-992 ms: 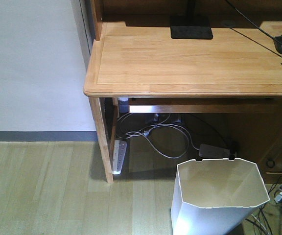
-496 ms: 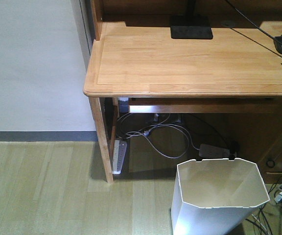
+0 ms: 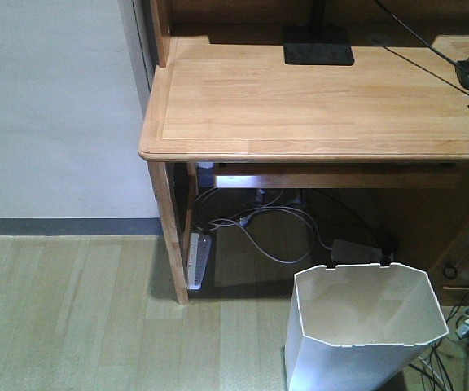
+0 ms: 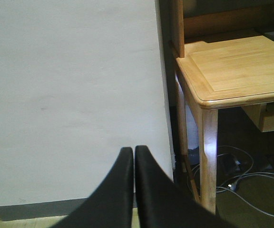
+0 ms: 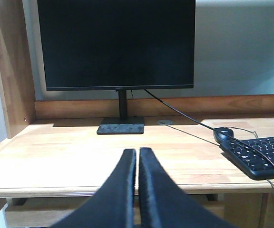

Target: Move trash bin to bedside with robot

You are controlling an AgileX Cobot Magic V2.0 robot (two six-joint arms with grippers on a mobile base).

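Observation:
The white trash bin (image 3: 365,342) stands on the wooden floor at the lower right of the front view, in front of the desk's underside, its angular rim open upward. My left gripper (image 4: 134,151) is shut with nothing in it, held in the air facing the white wall beside the desk corner. My right gripper (image 5: 137,153) is shut and empty too, level with the desk top and pointing at the monitor. Neither gripper shows in the front view, and neither is near the bin. The bedside is out of view.
A light wooden desk (image 3: 316,106) carries a monitor (image 5: 116,45) on a black base (image 3: 317,50), a mouse (image 5: 223,134) and a keyboard (image 5: 260,154). Cables (image 3: 259,224) and a power strip (image 3: 196,261) lie under it. A white wall (image 3: 55,106) stands left.

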